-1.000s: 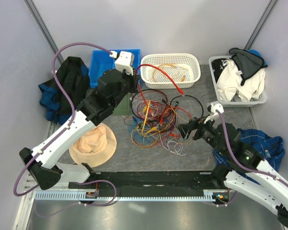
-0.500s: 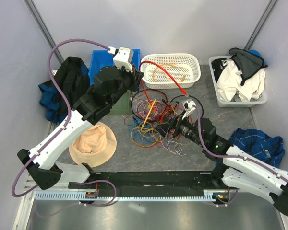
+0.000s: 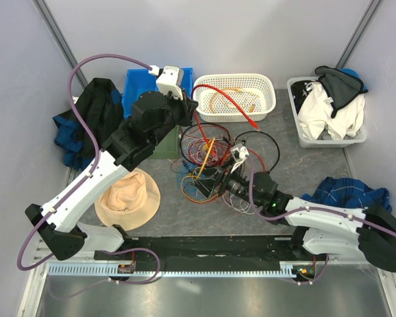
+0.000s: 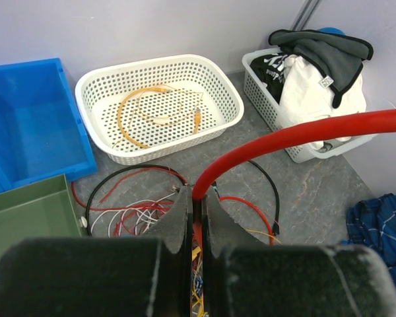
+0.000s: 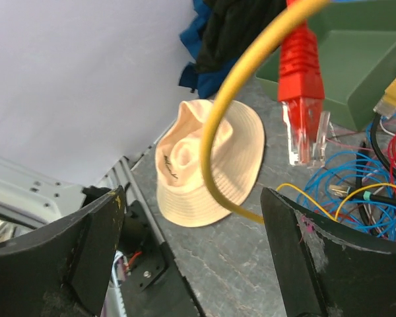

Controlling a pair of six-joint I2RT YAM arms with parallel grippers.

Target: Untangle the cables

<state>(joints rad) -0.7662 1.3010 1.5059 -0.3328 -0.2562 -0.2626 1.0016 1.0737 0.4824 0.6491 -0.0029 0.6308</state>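
The left gripper is pinching a thick red cable, its jaws pressed together on it, and the cable is arching up and out to the right over the table. Its lower end is hanging free above the tangle, so an upward pull is likely to be lifting this cable alone rather than dragging the whole bundle along. The right gripper is moving well above the near edge of the tangle with its jaws spread wide. A yellow cable is curving through the gap without being gripped, and a red connector with a clear plug is hanging just beyond it. If the jaws are closing from here, they are likely to be catching the yellow one alone. The plug's latch is a probable snag point on any loop it is being drawn through. Opposing pulls by both arms on linked strands could be straining the thin wires. The cables are lying in the middle of the table, between the white basket and the arm bases, just beside a green tray and near a tan hat. They are showing as many thin, limp wires in red, orange-yellow, blue, white and black, overlapping in loose loops with no single strand standing clear. One orange-yellow cable is lying coiled inside the basket, apart from the rest.
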